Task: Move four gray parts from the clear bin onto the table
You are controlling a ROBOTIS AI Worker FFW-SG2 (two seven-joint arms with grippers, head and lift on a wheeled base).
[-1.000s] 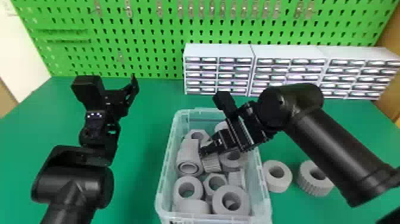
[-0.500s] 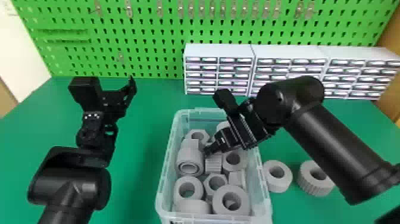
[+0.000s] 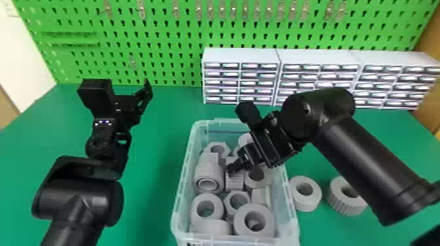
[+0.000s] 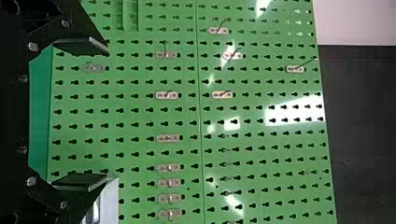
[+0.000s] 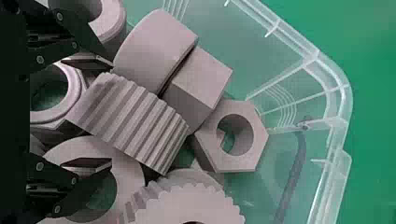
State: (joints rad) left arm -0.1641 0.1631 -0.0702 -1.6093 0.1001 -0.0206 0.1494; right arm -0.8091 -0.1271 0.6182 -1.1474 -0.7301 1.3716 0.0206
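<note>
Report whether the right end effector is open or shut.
Open. In the right wrist view, the right end effector has its two fingers wide apart, with a ridged gray part showing between them.

"Where's the left wrist camera looking?"

"It's facing the flat green perforated panel (image 4: 128,88) from some way off."

"The right's?"

"Peering down closely into the clear rectangular plastic bin (image 5: 344,100); the head's is looking forward and down, sharing both."

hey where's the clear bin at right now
In the head view, the clear bin stands at the lower middle on the green table, just left of two loose gray parts.
</note>
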